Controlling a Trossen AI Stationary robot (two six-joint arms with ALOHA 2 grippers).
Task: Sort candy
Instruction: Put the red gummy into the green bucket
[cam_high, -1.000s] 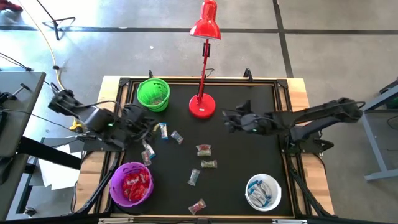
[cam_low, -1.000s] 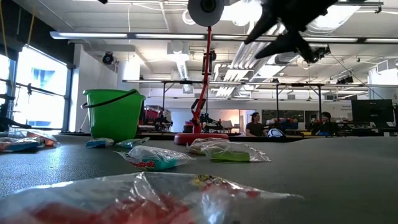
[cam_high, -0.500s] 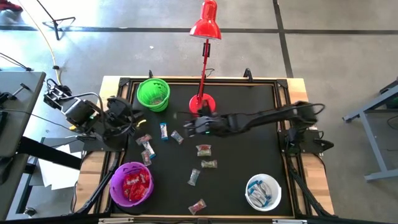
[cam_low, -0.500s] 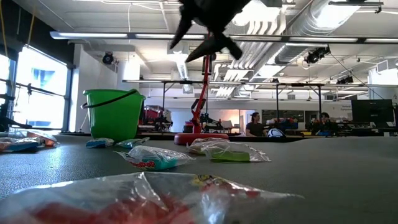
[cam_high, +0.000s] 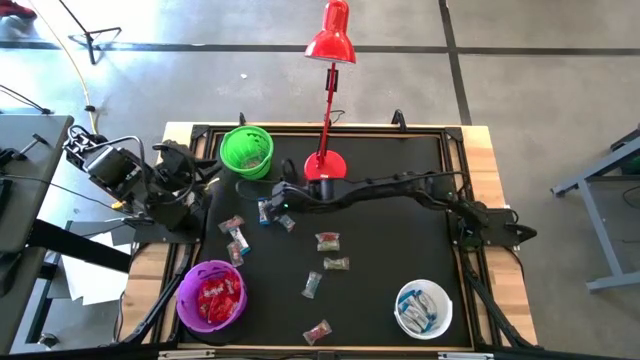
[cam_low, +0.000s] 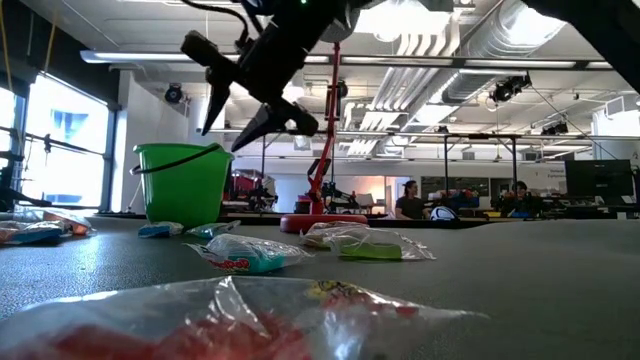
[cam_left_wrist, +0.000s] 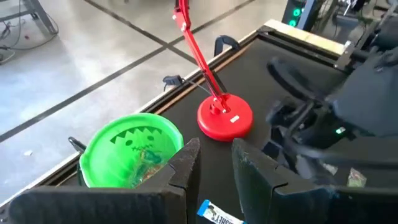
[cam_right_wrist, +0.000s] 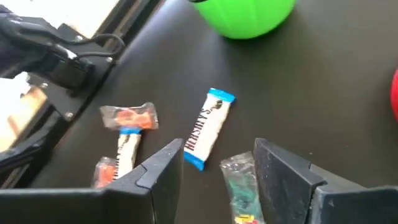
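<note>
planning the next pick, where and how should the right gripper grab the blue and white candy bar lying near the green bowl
Grip the blue-and-white candy bar across its narrow middle, coming straight down from above. It lies flat on the mat, long and slim, so the fingers should probably close on its long edges, turned square to its length. The right gripper hangs open just short of it. The clear green-filled candy alongside leaves little room.

The mat's (cam_high: 400, 240) right half is left open, save for the white bucket in the near corner. The far middle is blocked by the lamp (cam_high: 325, 172), the far left corner by the green bowl (cam_high: 246, 151); candy (cam_high: 327, 241) is strewn mid-mat.
</note>
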